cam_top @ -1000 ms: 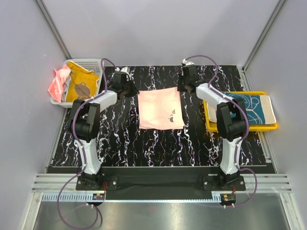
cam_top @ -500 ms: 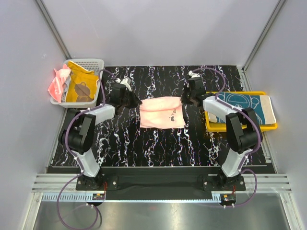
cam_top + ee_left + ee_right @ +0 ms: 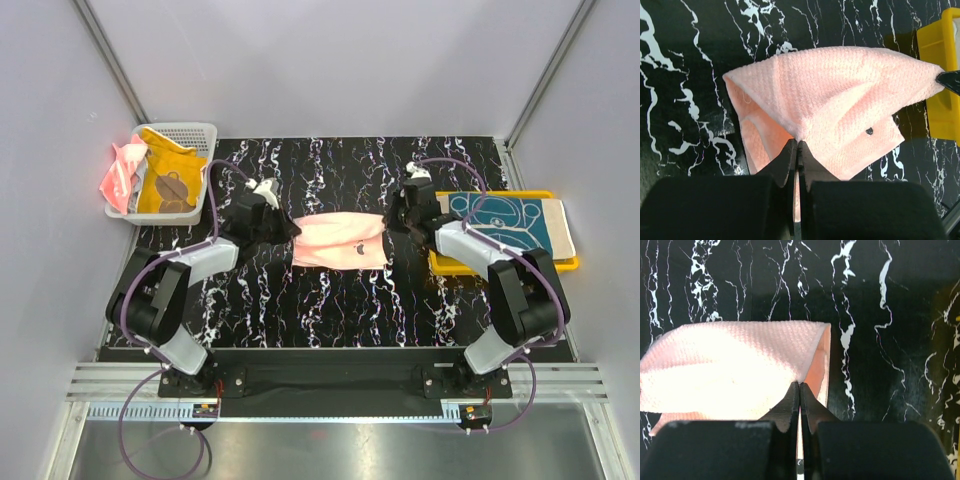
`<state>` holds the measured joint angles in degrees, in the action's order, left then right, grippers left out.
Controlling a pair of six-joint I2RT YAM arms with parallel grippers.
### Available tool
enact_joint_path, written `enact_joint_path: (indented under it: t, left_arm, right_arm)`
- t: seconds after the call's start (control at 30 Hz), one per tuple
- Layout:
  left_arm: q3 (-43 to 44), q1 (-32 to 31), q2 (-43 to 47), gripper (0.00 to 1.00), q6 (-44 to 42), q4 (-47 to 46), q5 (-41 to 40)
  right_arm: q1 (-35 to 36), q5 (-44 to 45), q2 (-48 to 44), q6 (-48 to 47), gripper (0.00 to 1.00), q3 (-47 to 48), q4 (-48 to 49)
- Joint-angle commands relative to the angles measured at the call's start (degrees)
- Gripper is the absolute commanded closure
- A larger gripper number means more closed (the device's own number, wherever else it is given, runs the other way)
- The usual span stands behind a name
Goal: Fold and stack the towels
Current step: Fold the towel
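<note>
A pale peach towel (image 3: 337,239) lies half folded on the black marbled table, its far edge lifted and drawn toward me. My left gripper (image 3: 287,229) is shut on its left far corner, and the left wrist view shows the towel (image 3: 830,100) pinched at the gripper (image 3: 798,144). My right gripper (image 3: 391,222) is shut on the right far corner; the right wrist view has the towel (image 3: 730,367) folding over from the gripper (image 3: 799,385). A teal-and-cream towel (image 3: 510,222) lies folded in the yellow tray (image 3: 500,265). An orange-yellow bear towel (image 3: 170,178) and a coral pink towel (image 3: 120,172) sit in the white basket (image 3: 190,132).
The basket stands at the table's far left corner, the tray at the right edge. Grey walls close in the back and sides. Bare tabletop (image 3: 330,300) stretches between the peach towel and the arm bases.
Both grippers have carried the peach towel's far edge toward the near side, doubling it over. The towel went from flat and square to a narrower band.
</note>
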<state>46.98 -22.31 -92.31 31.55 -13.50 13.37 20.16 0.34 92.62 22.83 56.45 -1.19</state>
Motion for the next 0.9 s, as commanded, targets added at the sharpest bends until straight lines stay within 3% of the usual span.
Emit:
enact_joint_path:
  t: [0.0,0.87]
  left_arm:
    - [-1.6,-0.5,3.5,1.0,-0.4,-3.8,-2.1]
    - [-9.8,-2.3,8.5,1.0,-0.3,-2.9,-2.9]
  right_arm:
    - [-0.2,-0.3,-4.2,2.0,0.98,-1.9,3.5]
    - [-0.1,-7.0,-12.2,9.1,0.97,-16.1,7.3]
